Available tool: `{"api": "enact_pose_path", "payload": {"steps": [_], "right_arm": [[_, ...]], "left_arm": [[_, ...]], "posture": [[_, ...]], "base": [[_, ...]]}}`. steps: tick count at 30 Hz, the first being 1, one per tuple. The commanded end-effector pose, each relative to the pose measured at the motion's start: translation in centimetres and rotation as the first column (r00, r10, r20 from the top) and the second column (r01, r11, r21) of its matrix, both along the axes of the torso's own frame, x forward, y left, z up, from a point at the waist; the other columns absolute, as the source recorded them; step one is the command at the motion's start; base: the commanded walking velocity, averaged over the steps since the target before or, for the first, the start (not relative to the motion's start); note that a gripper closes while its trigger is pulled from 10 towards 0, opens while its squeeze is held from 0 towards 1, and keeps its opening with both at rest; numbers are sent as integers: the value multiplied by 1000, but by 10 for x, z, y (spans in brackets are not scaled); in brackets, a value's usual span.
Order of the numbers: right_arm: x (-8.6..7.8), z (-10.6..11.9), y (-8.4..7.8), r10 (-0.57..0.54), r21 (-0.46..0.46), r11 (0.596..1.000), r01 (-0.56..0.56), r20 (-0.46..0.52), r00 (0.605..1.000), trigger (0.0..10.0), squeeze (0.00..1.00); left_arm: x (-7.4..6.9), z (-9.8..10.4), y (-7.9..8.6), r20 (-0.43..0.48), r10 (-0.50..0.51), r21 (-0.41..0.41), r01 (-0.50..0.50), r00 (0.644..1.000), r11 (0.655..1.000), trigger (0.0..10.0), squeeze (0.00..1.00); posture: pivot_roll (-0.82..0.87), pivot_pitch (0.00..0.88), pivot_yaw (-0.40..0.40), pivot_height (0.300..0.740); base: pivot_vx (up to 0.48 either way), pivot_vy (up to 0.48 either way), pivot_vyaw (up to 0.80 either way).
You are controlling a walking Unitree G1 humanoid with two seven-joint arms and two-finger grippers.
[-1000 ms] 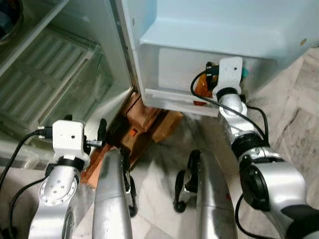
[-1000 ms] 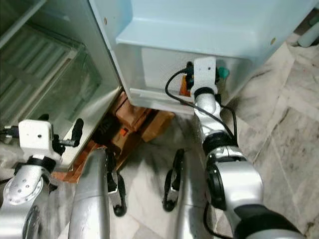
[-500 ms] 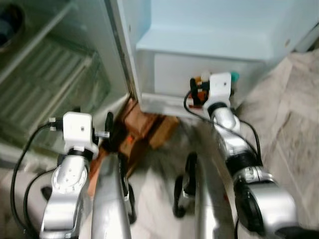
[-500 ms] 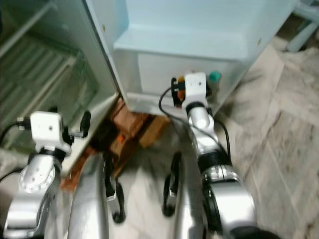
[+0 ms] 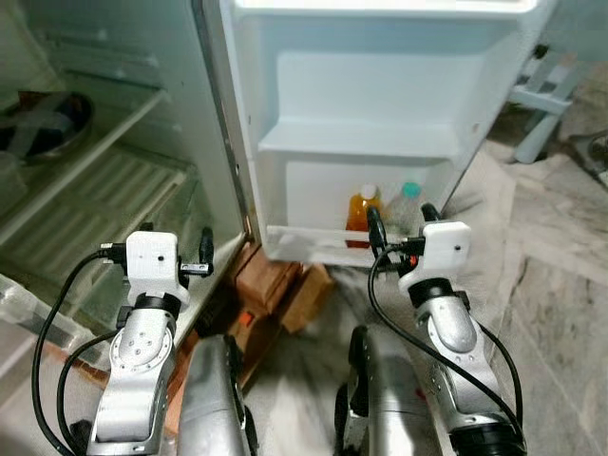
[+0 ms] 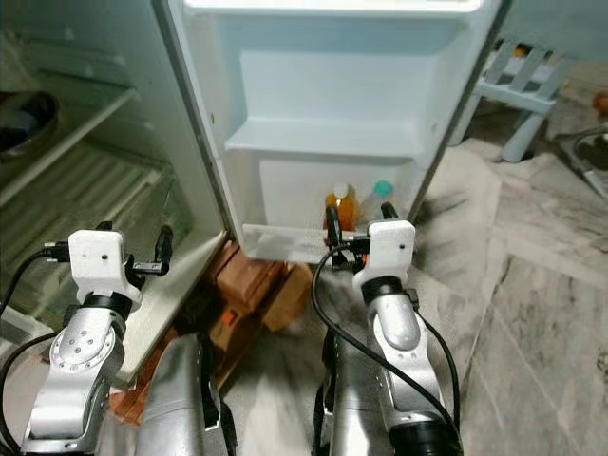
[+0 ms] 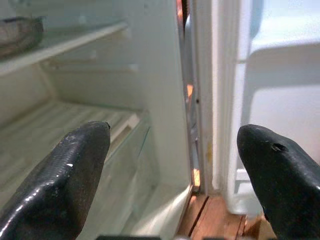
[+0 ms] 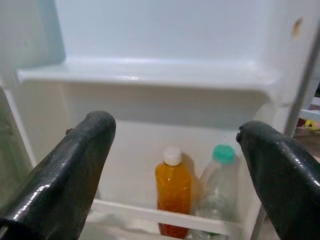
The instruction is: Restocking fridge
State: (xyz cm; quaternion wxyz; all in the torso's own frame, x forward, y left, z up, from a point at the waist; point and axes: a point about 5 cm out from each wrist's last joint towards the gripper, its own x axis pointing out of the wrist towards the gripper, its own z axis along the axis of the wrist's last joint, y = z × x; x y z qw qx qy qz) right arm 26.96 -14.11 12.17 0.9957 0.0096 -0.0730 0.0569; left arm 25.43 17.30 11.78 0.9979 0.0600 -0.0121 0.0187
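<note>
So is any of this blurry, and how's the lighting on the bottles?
Right wrist view: evenly lit, orange juice bottle with white cap slightly soft, the near black fingers sharp. Left wrist view: fridge interior slightly hazy. Left eye view: floor blurred at the bottom edge.

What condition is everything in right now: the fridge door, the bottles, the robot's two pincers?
Fridge door: swung open.
Orange bottle: upright in the bottom door rack, white cap on.
Clear bottle: upright beside the orange one, green cap on.
Middle door shelf: bare.
Left pincer: open, holding nothing, facing the fridge's hinge side.
Right pincer: open, holding nothing, aimed at the bottles.
Dish: resting on an inner fridge shelf.
</note>
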Motion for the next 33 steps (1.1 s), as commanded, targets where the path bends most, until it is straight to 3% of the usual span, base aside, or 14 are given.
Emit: {"api": "enact_pose_path", "payload": {"steps": [1, 11, 18, 27, 33], "right_arm": [[1, 5, -1, 8, 21, 1000, -9, 6, 1000, 10000, 0], [5, 6, -2, 23, 8, 1000, -23, -5, 1000, 10000, 0], [10, 10, 7, 39, 14, 999, -39, 4, 999, 10000, 0], [7, 4, 8, 46, 12, 999, -45, -23, 999, 10000, 0], [13, 4, 4, 18, 12, 1000, -17, -34, 999, 10000, 0]], "left_arm": [[4, -1, -5, 7, -6, 4, 6, 1000, 1000, 10000, 0], [4, -8, -8, 8, -6, 4, 6, 1000, 1000, 10000, 0], [19, 3, -10, 64, -6, 8, 5, 998, 1000, 10000, 0], [20, -1, -14, 50, -25, -16, 26, 998, 1000, 10000, 0], [20, -6, -23, 38, -57, 37, 56, 998, 998, 10000, 0]], "posture": [[38, 0, 23, 557], [45, 0, 23, 617], [42, 0, 22, 667], [38, 0, 22, 732], [31, 0, 29, 740]], "base": [[0, 0, 0], [0, 0, 0], [0, 0, 0], [0, 0, 0], [0, 0, 0]]}}
